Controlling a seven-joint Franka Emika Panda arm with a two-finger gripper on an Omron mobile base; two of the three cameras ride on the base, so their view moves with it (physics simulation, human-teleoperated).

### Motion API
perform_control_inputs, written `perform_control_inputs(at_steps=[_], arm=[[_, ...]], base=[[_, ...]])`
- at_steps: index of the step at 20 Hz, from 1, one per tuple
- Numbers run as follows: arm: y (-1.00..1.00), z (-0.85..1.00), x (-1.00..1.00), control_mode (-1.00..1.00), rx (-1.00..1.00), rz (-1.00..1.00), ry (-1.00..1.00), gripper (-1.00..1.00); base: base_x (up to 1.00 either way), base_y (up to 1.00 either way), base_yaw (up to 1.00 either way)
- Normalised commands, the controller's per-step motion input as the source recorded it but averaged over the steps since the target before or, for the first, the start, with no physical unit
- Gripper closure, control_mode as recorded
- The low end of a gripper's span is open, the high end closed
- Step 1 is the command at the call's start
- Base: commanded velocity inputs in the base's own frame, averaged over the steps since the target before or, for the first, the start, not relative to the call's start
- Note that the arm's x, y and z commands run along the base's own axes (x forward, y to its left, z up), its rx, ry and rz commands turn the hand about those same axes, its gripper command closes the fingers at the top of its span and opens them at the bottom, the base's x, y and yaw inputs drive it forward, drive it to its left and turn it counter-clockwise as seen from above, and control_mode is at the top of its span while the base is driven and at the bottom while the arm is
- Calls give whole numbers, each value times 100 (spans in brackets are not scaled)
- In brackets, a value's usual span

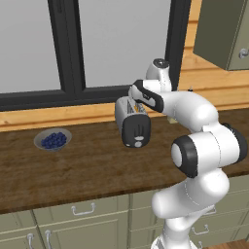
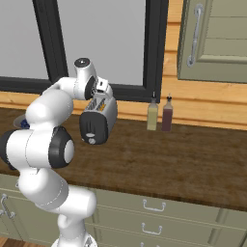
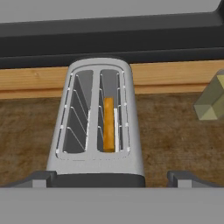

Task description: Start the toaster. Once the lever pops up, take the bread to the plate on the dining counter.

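Left base view: no readable writing or brand marks anywhere. Toaster sitting at frame centre on the dark wood worktop, black end panel facing the camera, with the lever just above the pale dial low on that panel. Arm bending in from the lower right, wrist hanging over the toaster's top. Grey bowl of berries resting well apart at mid left, broad bare wood lying between it and the toaster. Worktop's front edge running across the lower third above drawer fronts.

Right base view: toaster showing left of centre, partly covered by the hand above it. Two bottles standing side by side, right of centre near the wall, apart from the toaster. Open wood stretching toward the right edge.

Hand view: looking straight down into the slots of the toaster. Bread standing on edge in the right-hand slot, left slot showing wire guides. Gripper tips peeking up at the bottom, spread wide past both sides of the toaster, holding nothing. Pale bottle blurring in at the right edge.
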Motion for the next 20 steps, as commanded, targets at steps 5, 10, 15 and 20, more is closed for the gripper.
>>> perform_control_inputs(at_steps=[5, 10, 15, 20], arm=[[0, 0, 0, -100, 0, 0, 0, -100], [0, 0, 0, -100, 0, 0, 0, -100], [0, 0, 0, -100, 0, 0, 0, -100], [0, 0, 0, -100, 0, 0, 0, -100]], base=[[0, 0, 0], [0, 0, 0], [0, 0, 0], [0, 0, 0]])
